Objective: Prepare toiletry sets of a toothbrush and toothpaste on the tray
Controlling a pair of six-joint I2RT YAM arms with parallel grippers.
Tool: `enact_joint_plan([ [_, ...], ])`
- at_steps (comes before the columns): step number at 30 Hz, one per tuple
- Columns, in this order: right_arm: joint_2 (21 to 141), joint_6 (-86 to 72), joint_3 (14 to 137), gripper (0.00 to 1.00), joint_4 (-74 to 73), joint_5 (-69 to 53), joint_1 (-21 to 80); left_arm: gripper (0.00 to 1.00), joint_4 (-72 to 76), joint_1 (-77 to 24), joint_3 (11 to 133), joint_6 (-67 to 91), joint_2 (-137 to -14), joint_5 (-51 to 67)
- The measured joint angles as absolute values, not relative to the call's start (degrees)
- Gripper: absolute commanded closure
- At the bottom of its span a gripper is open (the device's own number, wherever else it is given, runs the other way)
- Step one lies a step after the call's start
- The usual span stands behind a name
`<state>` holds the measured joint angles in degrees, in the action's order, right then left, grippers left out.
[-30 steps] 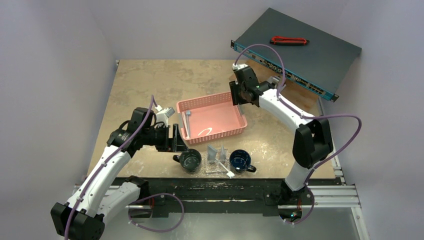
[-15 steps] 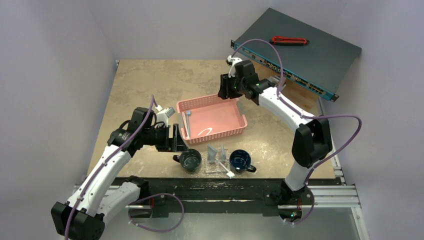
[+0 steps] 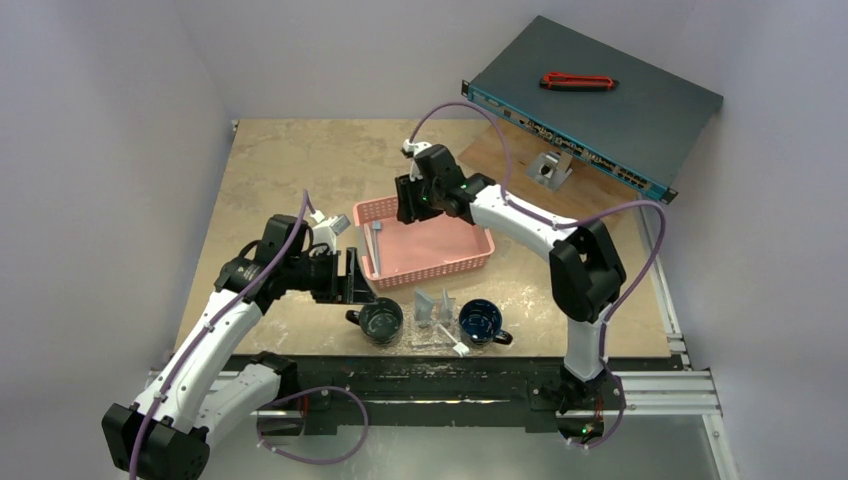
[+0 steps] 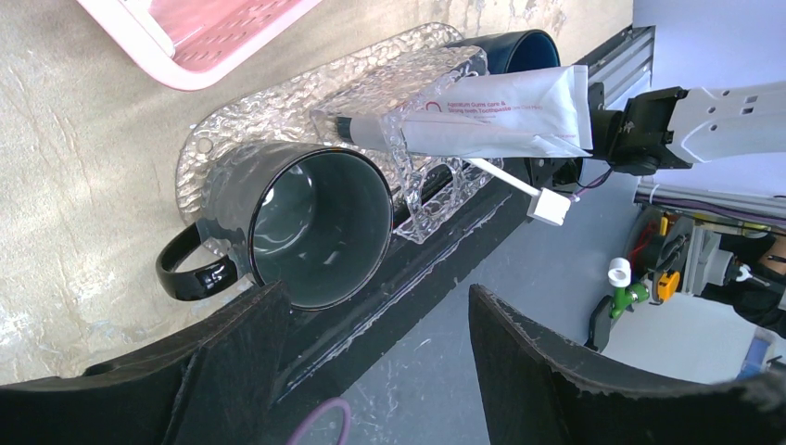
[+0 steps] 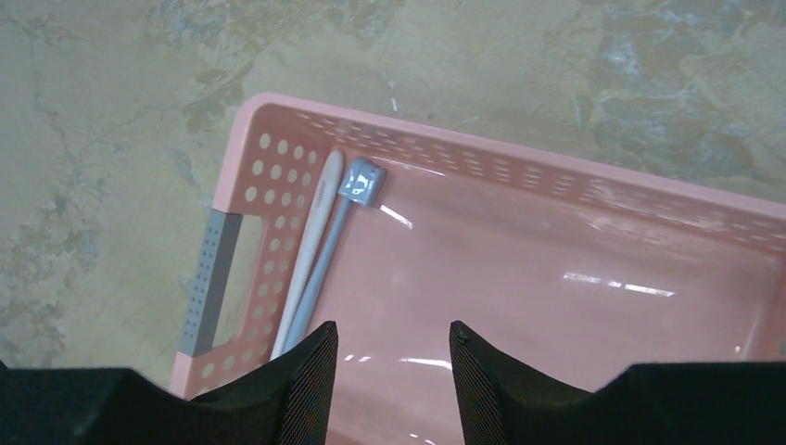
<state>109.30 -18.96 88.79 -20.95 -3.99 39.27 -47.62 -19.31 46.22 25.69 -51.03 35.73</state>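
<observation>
Hanging over the pink basket (image 5: 556, 169) near the middle of the overhead view, the right gripper (image 5: 391, 334) has its two dark fingers parted, with nothing held between them. Through that gap you look straight down into the basket. Two brushes lie side by side along its left wall, just inside the grey strip (image 5: 209, 278) on the rim. One is a white toothbrush (image 5: 309, 241) and the other a light blue toothbrush (image 5: 324, 260), whose head lies near the upper left corner. The rest of the glossy pink floor shows only glints of light. Lower in the overhead view, near the bottom edge of the table (image 5: 139, 139), the left gripper (image 4: 378, 306) hangs at a slant with its fingers partly open, gripping nothing. Just ahead of it stands a dark grey mug (image 4: 320, 227), upright on the clear tray (image 4: 232, 130), with its handle to the left in the wrist view and its bare glazed inside showing. A toothpaste tube (image 4: 500, 111) with red print stands upright in the tray's clear holder, its cap end down. A third toothbrush (image 4: 519, 185), white, pokes out from beside it toward the lower right. A dark blue mug (image 4: 505, 44) stands at the tray's other end, in the top right of that view.
</observation>
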Motion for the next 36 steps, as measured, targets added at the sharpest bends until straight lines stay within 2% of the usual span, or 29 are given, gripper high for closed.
enact_joint_plan([
  [21,124.42,-25.63,100.49,0.48,-20.03,6.59,48.31,0.31,-47.64,-19.31,46.22,25.69,-51.03,35.51],
  [36,129.1,-27.51,104.07,0.54,-22.63,11.33,49.45,0.31,-47.64,-19.31,46.22,25.69,-51.05,35.53],
])
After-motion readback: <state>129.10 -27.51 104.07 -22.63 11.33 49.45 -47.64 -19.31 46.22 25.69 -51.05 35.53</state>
